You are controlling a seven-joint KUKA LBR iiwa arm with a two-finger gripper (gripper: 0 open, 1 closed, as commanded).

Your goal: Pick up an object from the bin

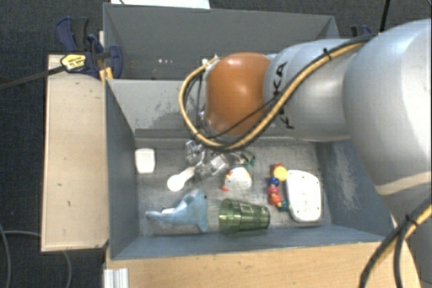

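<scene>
Gripper (202, 164) above white spoon (181, 179), mid-bin | likely light, stiff, slippery plastic | best gripped across thin handle | claw state: cannot tell

A small white plastic piece shaped like a spoon (181, 180) lies flat on the floor of the grey metal bin (125, 145), left of the middle. Its rounded end points toward the lower left. Its narrow stem runs up and to the right and ends under the tool (204, 164); whether the two touch cannot be told. A blue fish-shaped toy (183, 212) lies just below the piece.
</scene>
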